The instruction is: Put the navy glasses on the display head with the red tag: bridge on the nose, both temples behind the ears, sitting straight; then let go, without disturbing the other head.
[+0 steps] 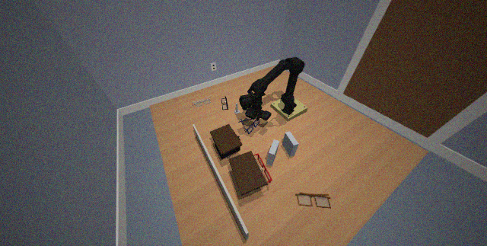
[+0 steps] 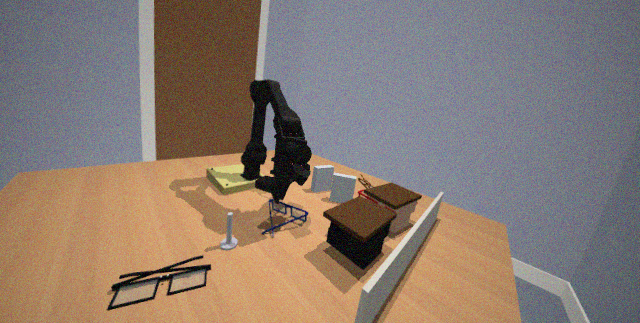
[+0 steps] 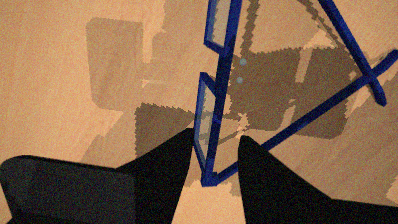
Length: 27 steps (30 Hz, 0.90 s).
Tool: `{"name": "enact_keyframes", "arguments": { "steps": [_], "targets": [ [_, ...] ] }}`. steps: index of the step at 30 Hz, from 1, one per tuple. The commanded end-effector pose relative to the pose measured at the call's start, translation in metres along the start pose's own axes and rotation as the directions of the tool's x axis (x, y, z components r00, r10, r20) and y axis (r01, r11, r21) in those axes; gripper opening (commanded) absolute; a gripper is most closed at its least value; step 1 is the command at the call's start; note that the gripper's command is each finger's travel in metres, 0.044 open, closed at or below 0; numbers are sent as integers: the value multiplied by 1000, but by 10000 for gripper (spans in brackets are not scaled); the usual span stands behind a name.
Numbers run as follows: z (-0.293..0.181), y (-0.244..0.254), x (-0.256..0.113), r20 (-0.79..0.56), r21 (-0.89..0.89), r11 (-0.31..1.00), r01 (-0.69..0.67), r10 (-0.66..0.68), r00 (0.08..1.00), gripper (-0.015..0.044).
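The navy glasses (image 1: 251, 127) (image 2: 306, 215) (image 3: 226, 62) rest on the table, temples angled inward and crossing near their tips in the wrist view. My gripper (image 2: 279, 200) (image 3: 216, 139) is open with a narrow gap, low over the glasses. In the wrist view one lens's outer end shows between the fingertips; whether they touch it is unclear. The dark display head (image 1: 227, 141) (image 2: 357, 238) has a brown top. The pale display head (image 1: 247, 174) (image 2: 401, 219) has a brown top and red glasses (image 1: 263, 167) at its front. I cannot make out the red tag.
Two pale upright blocks (image 1: 273, 151) (image 1: 290, 144) stand in front of the heads. A long low white wall (image 1: 221, 181) (image 2: 400, 268) runs behind them. A small post (image 2: 229, 230) stands beside the navy glasses. Black glasses (image 2: 164, 277) and brown glasses (image 1: 313, 195) lie farther off.
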<state>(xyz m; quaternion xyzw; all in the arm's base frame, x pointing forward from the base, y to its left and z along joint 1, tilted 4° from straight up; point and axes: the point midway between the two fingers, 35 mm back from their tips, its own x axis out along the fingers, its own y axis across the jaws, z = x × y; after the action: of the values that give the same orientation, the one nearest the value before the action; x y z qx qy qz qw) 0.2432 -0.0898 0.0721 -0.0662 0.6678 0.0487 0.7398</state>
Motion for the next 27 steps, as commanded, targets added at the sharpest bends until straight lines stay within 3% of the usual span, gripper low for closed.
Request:
{"name": "enact_keyframes", "arguments": {
  "steps": [1, 27],
  "targets": [
    [-1, 2, 8, -2, 3, 1000, -3, 3, 1000, 120],
    [-2, 2, 29, -6, 5, 1000, -4, 4, 1000, 113]
  ]
}}
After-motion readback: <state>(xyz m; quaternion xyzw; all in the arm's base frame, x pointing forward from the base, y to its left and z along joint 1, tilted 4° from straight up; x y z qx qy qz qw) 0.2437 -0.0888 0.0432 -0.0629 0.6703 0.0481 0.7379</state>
